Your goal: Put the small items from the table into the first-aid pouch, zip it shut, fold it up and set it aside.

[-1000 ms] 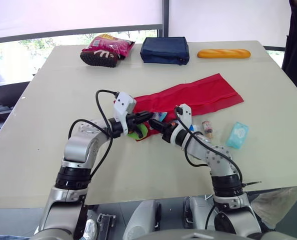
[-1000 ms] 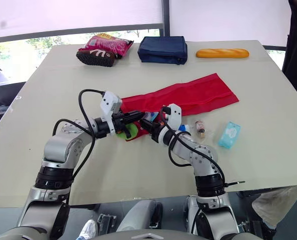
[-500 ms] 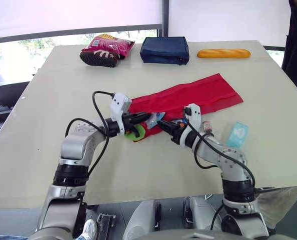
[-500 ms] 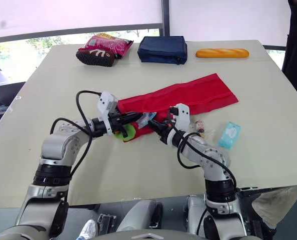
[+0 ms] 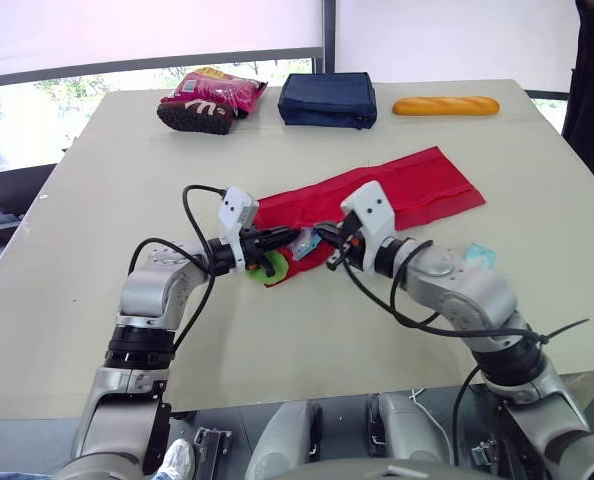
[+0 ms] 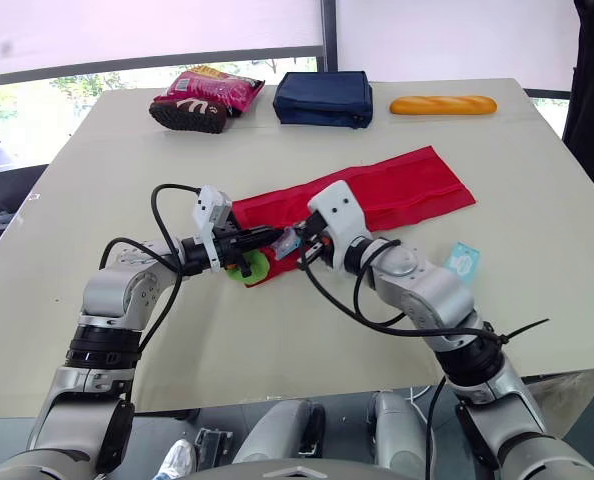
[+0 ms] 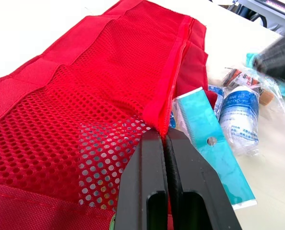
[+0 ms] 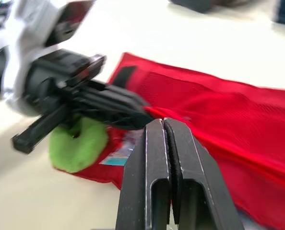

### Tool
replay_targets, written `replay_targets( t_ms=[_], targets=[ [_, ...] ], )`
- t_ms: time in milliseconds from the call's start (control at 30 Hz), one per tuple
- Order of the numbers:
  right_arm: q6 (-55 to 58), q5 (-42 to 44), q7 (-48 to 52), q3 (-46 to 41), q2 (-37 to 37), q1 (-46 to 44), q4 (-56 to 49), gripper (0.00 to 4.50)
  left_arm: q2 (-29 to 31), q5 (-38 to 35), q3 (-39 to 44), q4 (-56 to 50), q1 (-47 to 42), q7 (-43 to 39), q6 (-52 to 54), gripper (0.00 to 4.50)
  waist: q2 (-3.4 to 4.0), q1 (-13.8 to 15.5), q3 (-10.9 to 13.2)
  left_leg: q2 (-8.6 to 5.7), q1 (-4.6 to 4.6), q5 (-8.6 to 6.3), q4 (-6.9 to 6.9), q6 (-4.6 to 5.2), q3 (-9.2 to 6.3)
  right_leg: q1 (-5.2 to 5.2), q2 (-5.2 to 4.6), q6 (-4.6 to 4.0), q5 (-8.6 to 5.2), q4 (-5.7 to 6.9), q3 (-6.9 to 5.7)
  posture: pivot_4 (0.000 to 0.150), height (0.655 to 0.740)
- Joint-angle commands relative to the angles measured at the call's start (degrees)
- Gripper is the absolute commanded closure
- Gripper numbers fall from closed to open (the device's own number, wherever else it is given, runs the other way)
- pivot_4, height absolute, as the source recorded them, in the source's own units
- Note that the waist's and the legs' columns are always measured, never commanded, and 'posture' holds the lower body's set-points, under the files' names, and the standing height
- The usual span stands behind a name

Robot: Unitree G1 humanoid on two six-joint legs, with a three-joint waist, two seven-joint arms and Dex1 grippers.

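Pinching the red hem of the first-aid pouch (image 5: 397,190), which lies unfolded at the middle of the table (image 5: 97,220), the left gripper (image 5: 285,238) has its fingers closed on fabric. The right gripper (image 5: 323,236) meets it tip to tip, fingers pressed together; whether they catch cloth cannot be told. A green item (image 8: 77,146) sits half hidden beneath them, a pale blue packet (image 5: 479,254) behind the right arm. Bare tabletop lies near and left

We hold both arms bent inward, forearms converging, so our left gripper (image 5: 291,237) and right gripper (image 5: 321,235) point at each other, tips close together, each pair of fingers pressed tight.
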Motion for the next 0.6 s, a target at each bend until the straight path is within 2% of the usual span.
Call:
replay_targets(
  t_ms=[33,200,600],
  targets=[
    [-2.72,-5.03,1.73,2.79,0.76,-1.59,3.46,4.44,0.24,-0.23,0.20,-0.80,-0.97,-0.84,-1.44,4.50,0.00,0.05,0.00,0.00,0.00,0.00,0.00,0.00,0.00,0.00,0.00,0.00,0.00,0.00,0.00,0.150,0.7395],
    [-5.32,-11.41,3.16,5.86,2.38,-1.95,10.22,4.44,0.01,-0.20,0.19,-1.18,-0.77,-0.99,-1.60,4.50,0.00,0.08,0.00,-0.01,-0.01,0.00,0.00,-0.01,-0.01,-0.01,-0.02,-0.01,0.01,0.00,-0.01,0.150,0.7395],
    [-7.47,-17.68,2.57,3.90,9.92,-3.37,18.67,4.44,-0.38,-0.30,-1.33,-3.94,1.34,-1.60,-1.58,4.50,0.00,-0.02,0.00,-0.02,-0.04,0.03,0.00,-0.06,-0.02,-0.07,-0.02,-0.02,0.01,0.03,0.01,0.150,0.7395]
  ],
)
